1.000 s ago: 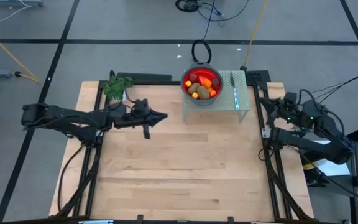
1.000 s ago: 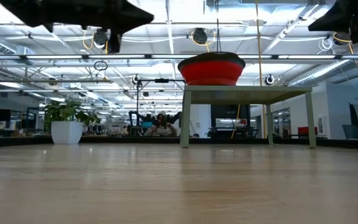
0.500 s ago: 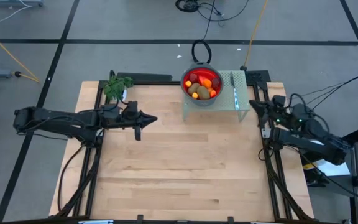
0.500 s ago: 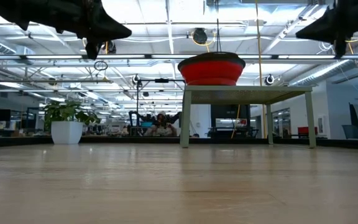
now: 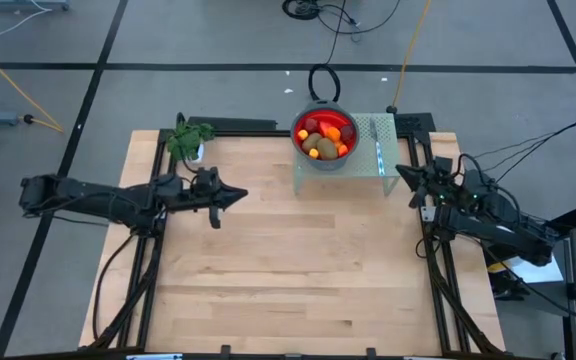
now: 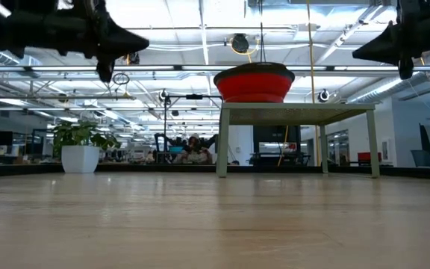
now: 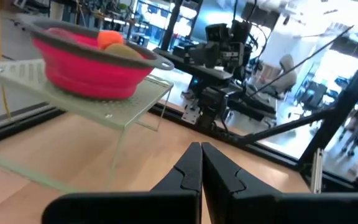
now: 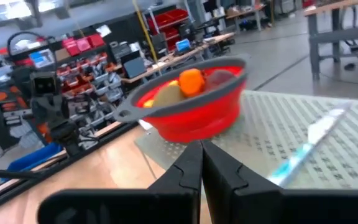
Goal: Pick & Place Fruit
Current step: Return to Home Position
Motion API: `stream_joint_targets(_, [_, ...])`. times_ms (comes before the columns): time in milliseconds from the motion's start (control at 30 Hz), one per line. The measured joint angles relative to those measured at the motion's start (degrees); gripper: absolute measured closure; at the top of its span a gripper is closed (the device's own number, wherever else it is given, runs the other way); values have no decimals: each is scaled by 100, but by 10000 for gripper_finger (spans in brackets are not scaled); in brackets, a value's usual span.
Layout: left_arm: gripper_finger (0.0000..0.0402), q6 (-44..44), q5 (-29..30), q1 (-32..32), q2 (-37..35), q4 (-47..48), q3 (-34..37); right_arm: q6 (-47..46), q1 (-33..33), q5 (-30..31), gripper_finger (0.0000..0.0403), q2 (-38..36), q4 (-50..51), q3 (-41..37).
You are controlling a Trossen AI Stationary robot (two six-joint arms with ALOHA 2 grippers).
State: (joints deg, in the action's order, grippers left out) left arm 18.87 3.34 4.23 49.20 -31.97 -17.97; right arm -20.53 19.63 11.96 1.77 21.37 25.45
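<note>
Toy fruit [image 5: 325, 140] lies heaped in the red strainer bowl [image 6: 254, 86] on the pale green shelf [image 5: 390, 165] at the far edge of the wooden worktop [image 5: 288, 270], with a slim knife [image 5: 376, 140] on the shelf just beside the bowl. The left gripper [image 5: 240, 194] hangs above the worktop's far left part, fingers clenched together on nothing. The right gripper [image 5: 401, 172], likewise pinched closed and empty, hovers at the right edge near the shelf.
</note>
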Motion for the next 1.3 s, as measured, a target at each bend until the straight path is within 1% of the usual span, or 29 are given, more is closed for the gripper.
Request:
stream_joint_targets(100, [400,101,65,0,-220,-261,372,-206,1,8,403,-65,225,-11])
stream_joint_targets(200, [401,184,228,0,-497,-266,665,-375,-1,-14,403,-67,102,-138])
stream_joint_targets(267, [400,187,287,0,-665,-258,836,-427,-1,-8,403,-65,-47,-305])
stream_joint_targets(367, [400,184,294,0,-925,-266,1024,-411,-1,-105,403,-65,-547,-630])
stream_joint_targets(433, [400,185,294,0,-1081,-265,1144,-337,-1,-303,403,-65,-885,-864])
stream_joint_targets(533, [400,169,297,0,-1262,-262,1268,-162,-1,-770,403,-63,-1173,-1059])
stream_joint_targets(667, [398,73,299,5,-1383,-260,1394,348,-1,-1194,403,-65,-1183,-1075])
stream_joint_targets(800, [400,77,301,58,-1411,-258,1484,852,-1,-1802,403,-51,-1148,-1075])
stream_joint_targets(900, [399,75,301,122,-1411,-254,1503,884,-4,-1795,403,54,-1301,-1169])
stream_joint_targets(1033, [399,49,301,228,-1411,-256,1503,915,-47,-1822,403,343,-2250,-1492])
stream_joint_targets(1167, [397,72,301,328,-1411,-256,1503,988,-296,-1822,403,744,-2583,-1674])
stream_joint_targets(1300, [397,71,290,407,-1409,-258,1503,970,-650,-1816,403,1110,-2822,-1685])
